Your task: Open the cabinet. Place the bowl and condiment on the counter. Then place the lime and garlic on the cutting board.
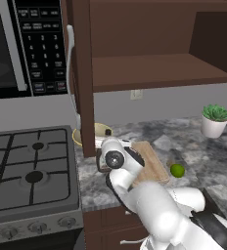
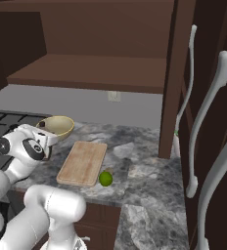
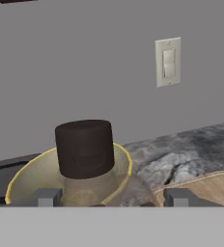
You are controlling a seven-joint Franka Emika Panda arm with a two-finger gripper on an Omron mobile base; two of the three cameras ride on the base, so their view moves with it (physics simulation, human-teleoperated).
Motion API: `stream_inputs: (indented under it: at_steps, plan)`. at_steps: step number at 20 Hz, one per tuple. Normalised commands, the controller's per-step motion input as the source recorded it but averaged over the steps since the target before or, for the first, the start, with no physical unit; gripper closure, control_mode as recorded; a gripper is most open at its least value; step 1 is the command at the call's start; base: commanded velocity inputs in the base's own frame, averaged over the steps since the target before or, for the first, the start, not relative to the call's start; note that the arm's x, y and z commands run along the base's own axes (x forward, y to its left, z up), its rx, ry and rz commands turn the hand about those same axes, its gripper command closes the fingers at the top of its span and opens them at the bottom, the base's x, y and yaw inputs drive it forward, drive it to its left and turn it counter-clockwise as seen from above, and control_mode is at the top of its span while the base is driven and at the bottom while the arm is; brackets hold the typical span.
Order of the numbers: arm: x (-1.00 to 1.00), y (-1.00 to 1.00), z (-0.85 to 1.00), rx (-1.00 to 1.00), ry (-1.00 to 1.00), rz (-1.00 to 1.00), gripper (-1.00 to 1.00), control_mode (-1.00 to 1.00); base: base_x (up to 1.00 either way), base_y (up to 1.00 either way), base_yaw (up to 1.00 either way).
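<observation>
Bowl [image 3: 32,181] and condiment jar [image 3: 84,149] come out best in the hand view: the yellow-rimmed bowl sits on the marbled table [image 3: 191,144] with its mouth up, and the jar with the dark cap stands upright in front of it, between the two grey fingers [image 3: 47,197], which stand wide apart and touch nothing. Whether the jar sits inside the bowl or just ahead of it cannot be told. A wall switch [image 3: 168,62] shows on the grey wall behind.

From the left base view the bowl [image 1: 105,130] is half hidden by the open cabinet door [image 1: 84,73], which stands edge-on above the table's stove end; the arm covers the jar. This view also takes in the stove [image 1: 32,166], the microwave [image 1: 22,44] and a potted plant [image 1: 215,119] well off to the right.

The right base view gives the bowl [image 2: 56,126] in full, beside the stove, with the cutting board [image 2: 83,162] just next to it, its long side running from the table's front edge toward the wall. The lime [image 2: 105,178] lies on the table, touching or nearly touching the board's near corner. The cabinet shelf [image 2: 91,71] runs above, and long white door handles [image 2: 203,127] hang on the right
</observation>
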Motion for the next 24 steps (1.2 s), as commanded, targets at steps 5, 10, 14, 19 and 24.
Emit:
stream_inputs:
  at_steps: [5, 10, 14, 19, 24]
  plan:
    - [0.16, 0.14, -0.21, 0.00, -0.04, -0.02, 1.00, -1.00, 0.00, 0.00, 0.00]
    - [0.14, 0.13, -0.20, 0.00, -0.06, -0.01, 1.00, -1.00, 0.00, 0.00, 0.00]
    - [0.17, 0.11, -0.18, 0.00, -0.04, -0.01, 1.00, -1.00, 0.00, 0.00, 0.00]
    - [0.20, 0.11, -0.14, 0.00, -0.01, -0.01, 1.00, -1.00, 0.00, 0.00, 0.00]
    - [0.18, 0.11, -0.12, 0.00, 0.00, -0.01, 1.00, -1.00, 0.00, 0.00, 0.00]
